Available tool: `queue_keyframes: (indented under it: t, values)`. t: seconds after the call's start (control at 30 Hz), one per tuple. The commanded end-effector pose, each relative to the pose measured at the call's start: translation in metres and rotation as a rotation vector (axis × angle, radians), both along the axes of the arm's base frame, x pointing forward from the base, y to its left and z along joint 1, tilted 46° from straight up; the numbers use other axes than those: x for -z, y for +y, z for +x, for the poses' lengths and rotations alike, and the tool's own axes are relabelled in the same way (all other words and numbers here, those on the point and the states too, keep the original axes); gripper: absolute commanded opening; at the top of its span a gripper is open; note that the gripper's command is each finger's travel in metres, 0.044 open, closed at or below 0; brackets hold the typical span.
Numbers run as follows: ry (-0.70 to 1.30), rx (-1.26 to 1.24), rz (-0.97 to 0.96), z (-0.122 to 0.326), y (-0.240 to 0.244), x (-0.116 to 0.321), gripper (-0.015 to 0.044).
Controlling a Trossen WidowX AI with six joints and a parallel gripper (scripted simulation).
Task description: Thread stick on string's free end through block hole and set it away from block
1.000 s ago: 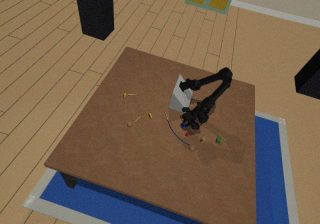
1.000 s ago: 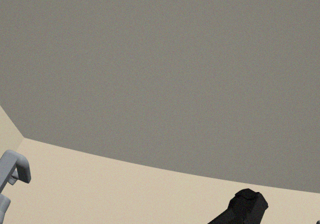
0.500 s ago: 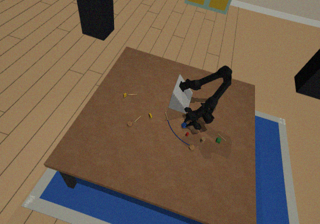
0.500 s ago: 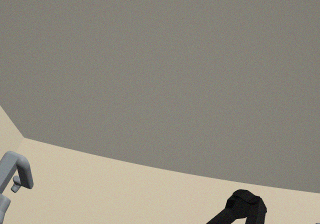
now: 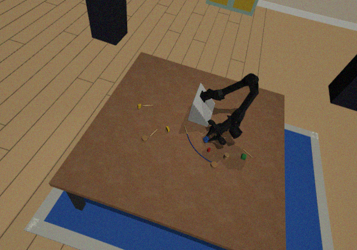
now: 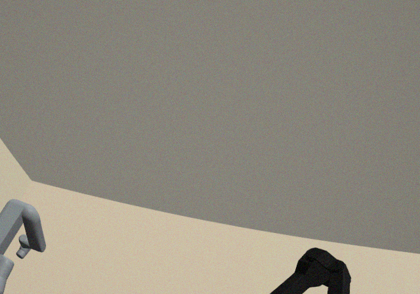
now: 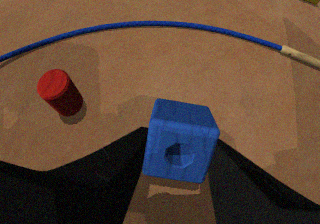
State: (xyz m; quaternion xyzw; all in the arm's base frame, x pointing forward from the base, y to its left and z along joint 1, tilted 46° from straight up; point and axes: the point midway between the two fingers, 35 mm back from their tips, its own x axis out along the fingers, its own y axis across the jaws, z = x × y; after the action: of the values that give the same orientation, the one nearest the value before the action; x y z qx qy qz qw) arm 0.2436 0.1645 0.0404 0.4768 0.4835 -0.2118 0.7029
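With the claw (image 5: 207, 138) (image 7: 179, 140) clamped on the blue block (image 5: 206, 139) (image 7: 176, 151), this looks like block positioning before threading; next, release it on the table, then fetch the stick (image 5: 186, 130) (image 7: 301, 57) lying left on its string (image 5: 193, 148) (image 7: 150, 23).

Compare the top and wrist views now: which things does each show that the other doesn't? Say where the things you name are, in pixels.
Only top: the round button (image 5: 213, 164), green block (image 5: 243, 156) and white stand (image 5: 197, 113).

Only wrist: the hole's opening in the blue block's face.

Both: the blue block (image 5: 206, 139) (image 7: 176, 149) between the jaws, red cylinder (image 5: 208, 149) (image 7: 61, 93), blue string (image 5: 196, 150) (image 7: 150, 24) and its stick (image 5: 186, 129) (image 7: 301, 57).
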Motion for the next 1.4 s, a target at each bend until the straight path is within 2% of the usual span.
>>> queue_keyframes:
  t: [0.0,0.3,0.6,0.8,1.3,1.37]
  values:
    - [-0.009,0.021,-0.034,-0.001,0.003,0.001,0.0000]
    - [-0.058,0.067,-0.109,-0.005,0.007,0.000,0.0000]
    - [-0.048,0.054,-0.084,-0.004,0.005,-0.003,0.0236]
    - [-0.050,0.058,-0.085,-0.027,-0.012,-0.057,0.0242]
    - [-0.050,0.058,-0.085,-0.028,-0.012,-0.059,0.0242]
    - [-0.038,-0.001,-0.110,-0.027,-0.012,-0.056,0.0295]
